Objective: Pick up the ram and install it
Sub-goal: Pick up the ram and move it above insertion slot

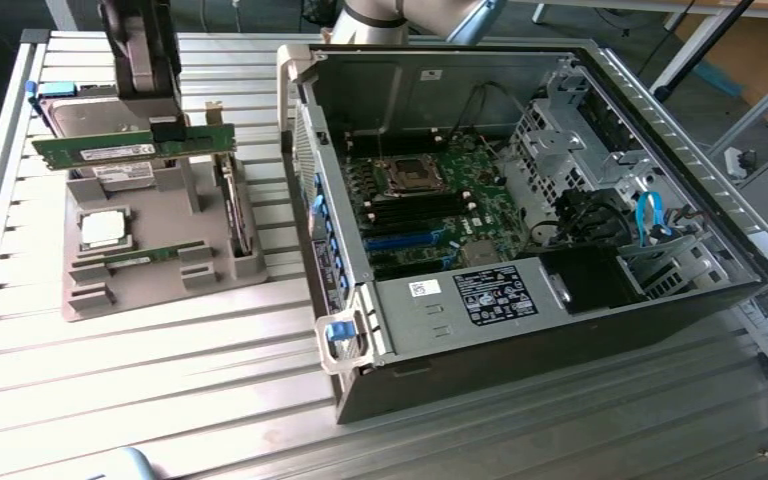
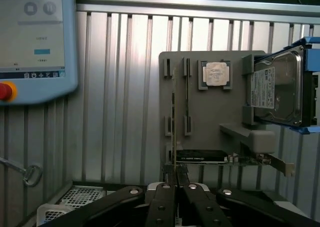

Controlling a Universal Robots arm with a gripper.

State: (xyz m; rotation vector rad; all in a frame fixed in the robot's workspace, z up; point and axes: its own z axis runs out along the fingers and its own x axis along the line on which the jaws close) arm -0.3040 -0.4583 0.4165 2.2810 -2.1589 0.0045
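One ram (image 1: 131, 148) clamped in gripper (image 1: 168, 135) over tray (image 1: 157, 290); wrist view adds pendant (image 2: 35, 42), exterior view open case (image 1: 398, 90).

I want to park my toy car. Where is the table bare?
Bare slatted table lies between the gray holder, the computer case and the near edge. The gap between holder and case is tight; the holder is crowded.

There are two memory sticks: the ram (image 1: 133, 148), held in the one pincer (image 2: 175, 171), and a second ram stick (image 1: 128, 259) in the single grey tray (image 1: 157, 290). One processor chip (image 1: 103, 228), one hard drive (image 1: 88, 116), one expansion card (image 1: 233, 215), one open computer case (image 1: 518, 330) and one teach pendant (image 2: 35, 37) share one surface (image 1: 157, 380).
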